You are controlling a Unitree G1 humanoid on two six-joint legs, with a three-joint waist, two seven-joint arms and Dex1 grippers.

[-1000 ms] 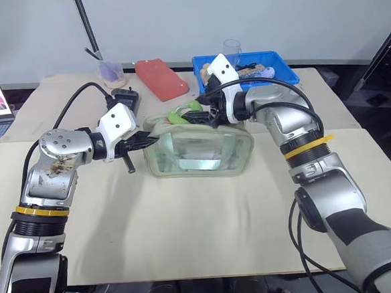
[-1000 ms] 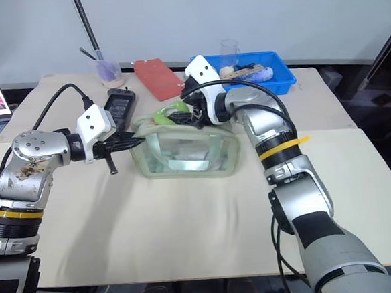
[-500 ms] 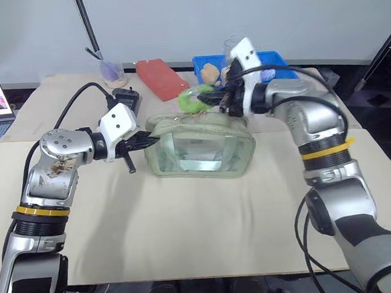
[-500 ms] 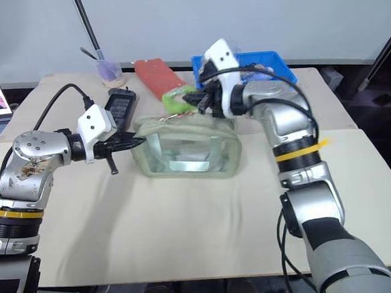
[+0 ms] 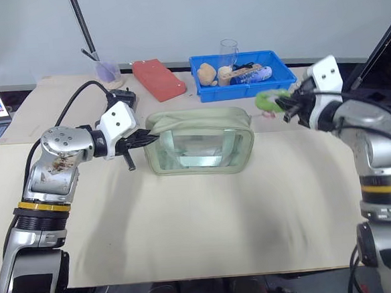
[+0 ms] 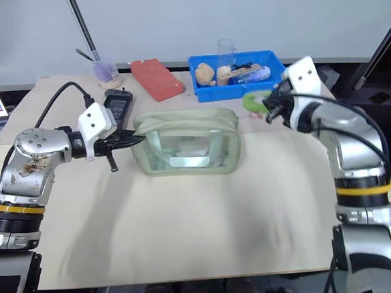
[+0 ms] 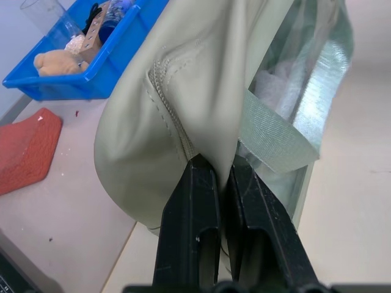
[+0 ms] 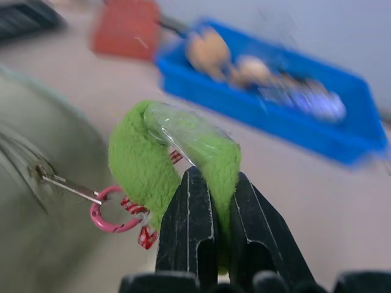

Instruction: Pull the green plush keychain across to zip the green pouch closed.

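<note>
Beige-covered table (image 5: 189, 241) against a pale wall; blue tray (image 5: 245, 83) with small items at the far side, red flat object (image 5: 160, 78) to its left. Green pouch (image 5: 198, 143) sits mid-table, long axis left to right. Left gripper (image 7: 214, 174) is clenched on the fabric at the pouch's left end, anchoring it. Right gripper (image 8: 214, 201) is pinched shut on the green plush keychain (image 5: 267, 101), which hangs in the air just past the pouch's right end, linked by a pink ring (image 8: 107, 210) and a thin metal pull to the zipper at that end. Pouch top looks flat and joined along its length, so the pull stroke appears to be at or near its end; the last bit of zipper by the right corner cannot be checked from these views. Judgement: closing step essentially done. Next move calls for confirming the slider has reached its stop, then opening the right fingers to drop the keychain beside the pouch without tugging the pouch sideways, and releasing the left pinch afterwards.
</note>
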